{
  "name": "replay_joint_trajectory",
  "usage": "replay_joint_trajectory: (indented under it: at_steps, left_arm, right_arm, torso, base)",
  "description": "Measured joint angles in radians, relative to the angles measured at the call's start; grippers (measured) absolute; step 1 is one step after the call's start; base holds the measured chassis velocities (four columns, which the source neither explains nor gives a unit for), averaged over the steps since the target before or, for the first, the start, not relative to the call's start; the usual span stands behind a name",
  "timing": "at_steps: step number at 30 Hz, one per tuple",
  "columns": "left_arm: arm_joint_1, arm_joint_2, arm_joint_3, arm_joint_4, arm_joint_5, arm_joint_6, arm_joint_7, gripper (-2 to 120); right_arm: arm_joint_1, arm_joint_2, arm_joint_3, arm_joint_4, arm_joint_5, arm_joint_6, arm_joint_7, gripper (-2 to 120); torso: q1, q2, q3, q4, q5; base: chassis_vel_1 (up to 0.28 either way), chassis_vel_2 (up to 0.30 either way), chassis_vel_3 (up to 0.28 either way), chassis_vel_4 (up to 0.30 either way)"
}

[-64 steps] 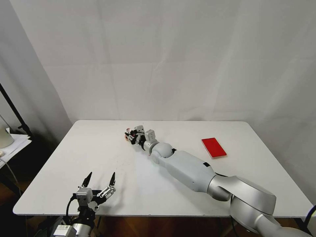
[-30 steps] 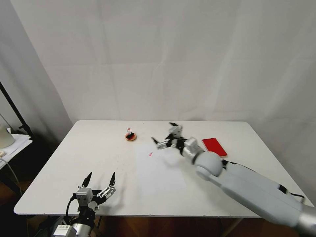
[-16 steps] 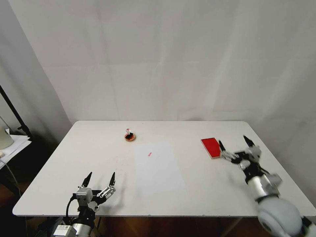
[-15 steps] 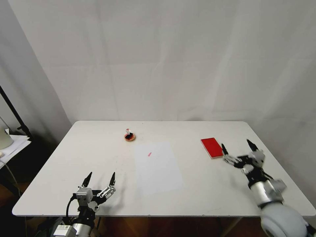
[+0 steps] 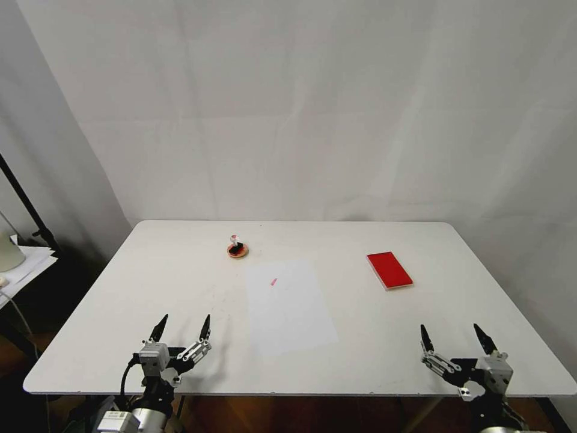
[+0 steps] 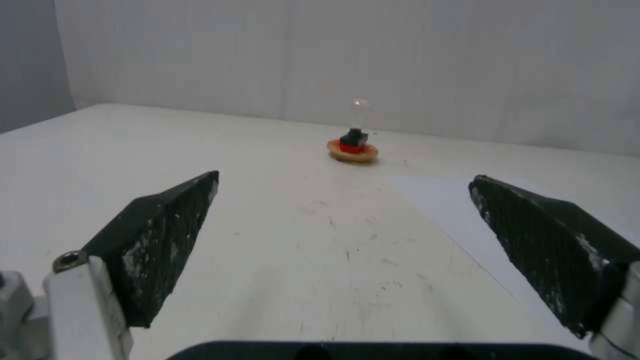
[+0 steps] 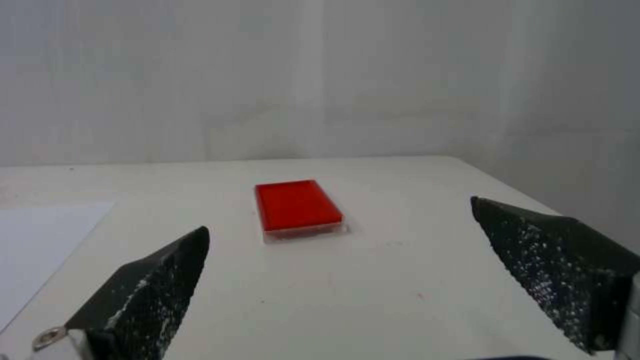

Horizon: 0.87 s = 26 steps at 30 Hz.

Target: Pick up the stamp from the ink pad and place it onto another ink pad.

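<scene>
The stamp (image 5: 235, 243) stands upright on the small round tan-rimmed ink pad (image 5: 237, 251) at the table's far middle-left; the left wrist view shows the stamp (image 6: 355, 131) on that round pad (image 6: 353, 152) too. The red rectangular ink pad (image 5: 389, 270) lies bare at the right, also seen as a red pad (image 7: 296, 204) from the right wrist. My left gripper (image 5: 182, 328) is open at the front left edge. My right gripper (image 5: 455, 338) is open at the front right edge. Both hold nothing.
A white paper sheet (image 5: 290, 305) with a small red mark (image 5: 273, 281) lies in the table's middle. The white table (image 5: 150, 282) ends close behind both grippers. A dark stand and papers sit off the left side.
My right arm has drawn back from the round pad across the table to the front right edge, leaving the stamp standing on that pad. The left arm has not moved.
</scene>
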Motion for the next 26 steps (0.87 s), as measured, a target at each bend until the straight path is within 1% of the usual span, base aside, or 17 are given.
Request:
replay_joint_trajectory:
  at_steps: [6,26]
  left_arm:
    - [0.000,0.000,0.000,0.000,0.000,0.000,0.000,100]
    - [0.000,0.000,0.000,0.000,0.000,0.000,0.000,100]
  right_arm:
    - [0.023,-0.010,-0.001,-0.005,0.013,0.009,-0.023,100]
    - [0.015,-0.003,-0.017,-0.001,0.016,0.006,-0.046,100]
  torso:
    - [0.000,0.000,0.000,0.0001,-0.0001]
    - [0.000,0.000,0.000,-0.0001,0.0000]
  base:
    - [0.000,0.000,0.000,0.000]
    - [0.000,0.000,0.000,0.000]
